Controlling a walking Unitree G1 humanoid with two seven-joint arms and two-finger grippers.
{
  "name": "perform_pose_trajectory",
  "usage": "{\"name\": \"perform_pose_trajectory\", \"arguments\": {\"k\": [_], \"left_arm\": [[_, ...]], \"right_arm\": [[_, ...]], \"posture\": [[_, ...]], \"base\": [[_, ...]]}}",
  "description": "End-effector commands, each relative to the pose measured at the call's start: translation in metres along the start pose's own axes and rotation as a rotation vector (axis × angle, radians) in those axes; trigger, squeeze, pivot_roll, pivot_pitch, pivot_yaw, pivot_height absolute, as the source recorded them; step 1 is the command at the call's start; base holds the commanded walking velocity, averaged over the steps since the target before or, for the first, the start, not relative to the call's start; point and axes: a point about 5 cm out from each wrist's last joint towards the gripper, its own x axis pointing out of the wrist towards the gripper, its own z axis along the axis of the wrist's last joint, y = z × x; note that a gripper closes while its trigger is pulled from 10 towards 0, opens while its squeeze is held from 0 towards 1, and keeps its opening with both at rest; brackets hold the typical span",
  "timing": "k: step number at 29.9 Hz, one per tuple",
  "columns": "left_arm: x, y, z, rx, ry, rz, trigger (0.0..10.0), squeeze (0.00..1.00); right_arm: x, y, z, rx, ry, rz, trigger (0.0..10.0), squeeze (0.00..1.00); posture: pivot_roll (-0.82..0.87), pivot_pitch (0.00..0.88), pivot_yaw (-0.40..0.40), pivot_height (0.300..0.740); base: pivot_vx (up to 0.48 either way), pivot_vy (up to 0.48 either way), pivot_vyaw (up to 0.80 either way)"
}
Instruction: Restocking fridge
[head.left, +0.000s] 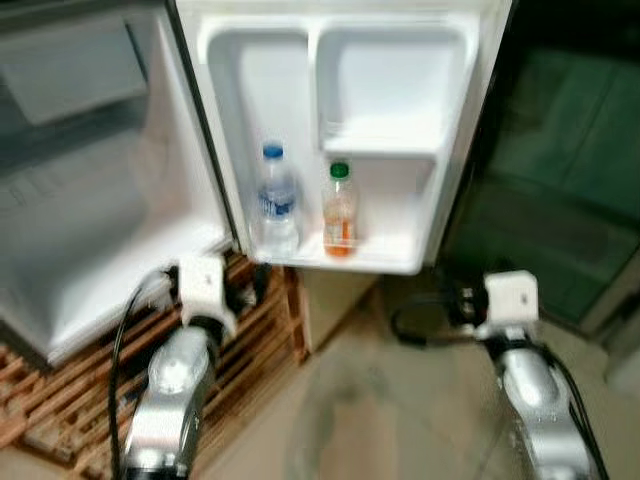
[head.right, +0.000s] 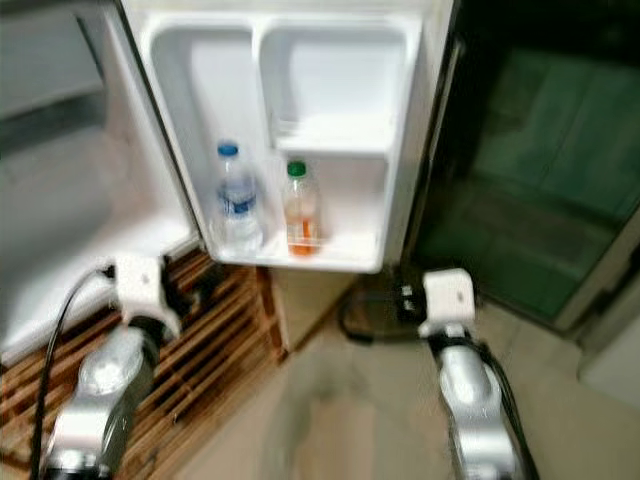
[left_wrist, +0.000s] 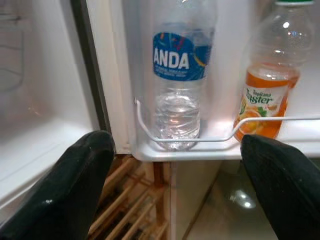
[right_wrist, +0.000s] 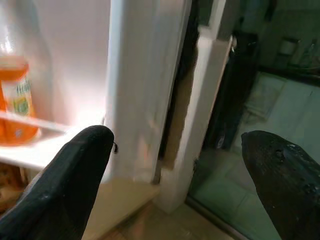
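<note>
Two bottles already on the lowest door shelf (head.left: 385, 262) of the open fridge door (head.left: 340, 130): water bottle (head.left: 277, 200) and orange juice bottle (head.left: 340, 210), upright, side by side, apart, behind a thin wire rail (left_wrist: 225, 131). Straight ahead of the left claw (left_wrist: 175, 180), just beyond and above its fingertips: water bottle slightly toward the left finger, juice bottle nearer the right finger.

Left claw spread wide, holding nothing, fingers (left_wrist: 75, 185) low in front of the shelf's lip. Right claw (right_wrist: 180, 185) likewise spread wide and empty, aimed at the door's outer edge (right_wrist: 145, 90), juice bottle off beyond its left finger, dark glass panel (head.left: 560, 160) beyond its right finger.

Below the left claw, a slatted wooden pallet (head.left: 250, 330) under the fridge body (head.left: 90, 200); tiled floor (head.left: 400, 400) beneath the right claw. Head views blurred, so finer detail hard to judge.

Judging from empty claws and a stocked shelf: possibly between items, nothing more to load within sight. Risks from here: a forward push of the left claw knocking a bottle over the low rail; a sideways sweep of the right claw nudging the door and swinging it, toppling both bottles; blurred view causing a misjudged reach.
</note>
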Motion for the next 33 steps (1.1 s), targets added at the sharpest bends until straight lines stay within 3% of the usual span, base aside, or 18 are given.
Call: {"name": "perform_pose_trajectory", "arguments": {"k": [1,5,14,21,27,29,30,33], "left_arm": [[0.0,0.004,0.007,0.043,-0.041,-0.012,10.0,0.0],[-0.006,-0.006,0.004,-0.005,-0.052,-0.087,10.0,0.0],[-0.003,-0.012,-0.001,-0.052,-0.04,-0.084,10.0,0.0],[-0.006,-0.011,-0.004,-0.089,-0.032,-0.069,10.0,0.0],[0.007,0.003,-0.008,-0.063,0.036,-0.025,10.0,0.0],[0.014,0.012,-0.011,0.002,0.081,-0.011,10.0,0.0],[0.014,0.012,-0.011,0.002,0.081,-0.011,10.0,0.0],[0.016,0.018,-0.018,0.023,0.136,0.006,10.0,0.0]], "right_arm": [[0.003,0.012,0.001,0.007,-0.013,0.059,10.0,0.0],[0.003,0.022,0.001,0.014,-0.012,0.131,10.0,0.0],[0.0,0.023,-0.002,0.005,-0.021,0.156,10.0,0.0],[-0.021,0.023,-0.015,0.008,0.031,0.246,10.0,0.0],[-0.037,0.007,-0.059,-0.086,0.307,0.272,10.0,0.0],[-0.035,-0.018,-0.078,-0.199,0.447,0.101,10.0,0.0],[-0.035,-0.018,-0.078,-0.199,0.447,0.101,10.0,0.0],[-0.024,-0.046,-0.077,-0.289,0.489,-0.092,10.0,0.0]], "posture": [[-0.15,0.0,0.08,0.74],[-0.16,0.0,0.087,0.74],[-0.16,0.0,0.091,0.74],[-0.17,0.0,0.086,0.74],[-0.17,0.0,0.09,0.74],[-0.16,0.0,0.09,0.74],[-0.16,0.0,0.09,0.74],[-0.16,0.0,0.092,0.74]], "base": [[0.0,0.0,0.77],[0.0,-0.289,0.77],[0.0,-0.444,0.77],[0.043,-0.378,0.65],[0.0,0.0,0.0],[0.0,0.0,0.0],[0.0,0.0,0.0],[0.0,0.0,0.0]]}}
